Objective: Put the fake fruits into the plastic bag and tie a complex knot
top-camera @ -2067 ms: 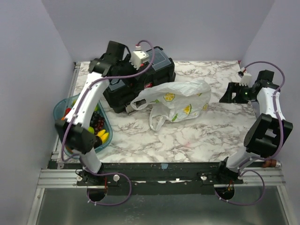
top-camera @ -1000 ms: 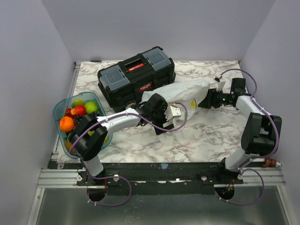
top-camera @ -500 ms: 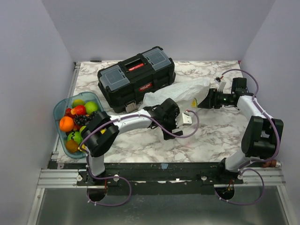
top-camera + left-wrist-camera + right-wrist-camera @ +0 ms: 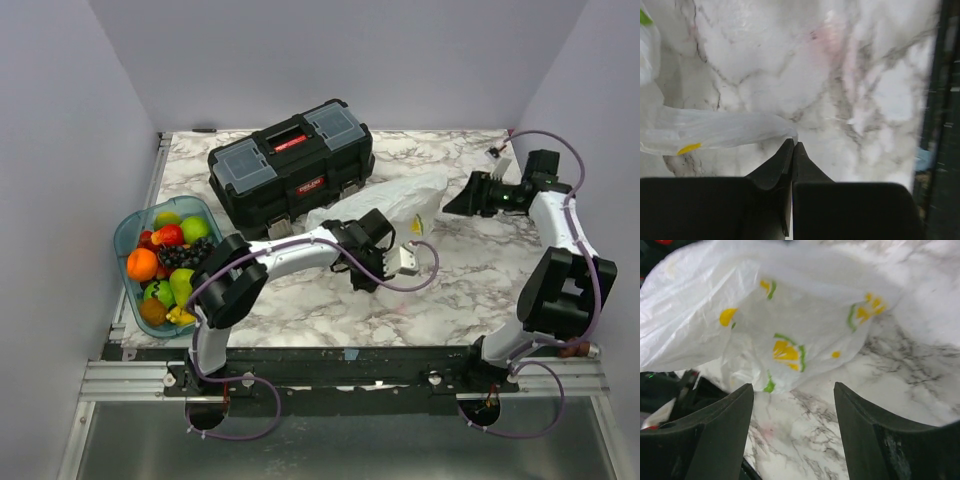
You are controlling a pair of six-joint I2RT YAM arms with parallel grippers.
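Note:
The plastic bag [image 4: 390, 200] lies crumpled in front of the toolbox, whitish with yellow-green fruit prints. A handle strip [image 4: 715, 131] of the bag runs across the marble to my left gripper [image 4: 792, 144]. That gripper is shut, with the strip's tip pinched at its fingertips. In the top view my left gripper [image 4: 360, 278] sits at the bag's near side. My right gripper [image 4: 450, 205] stands open just right of the bag and holds nothing. In its own view the bag [image 4: 790, 315] lies ahead of the spread fingers [image 4: 725, 425]. The fake fruits [image 4: 165, 265] fill the teal tray [image 4: 124, 237] at far left.
A black toolbox [image 4: 290, 165] with grey-blue lids stands behind the bag. The marble tabletop [image 4: 460, 280] has side walls and a metal rail along its near edge [image 4: 340, 355]. The left arm stretches across the table's near middle.
My left gripper slid right along the bag's near side and shut on the handle strip. My right gripper drew back to the right, away from the bag.

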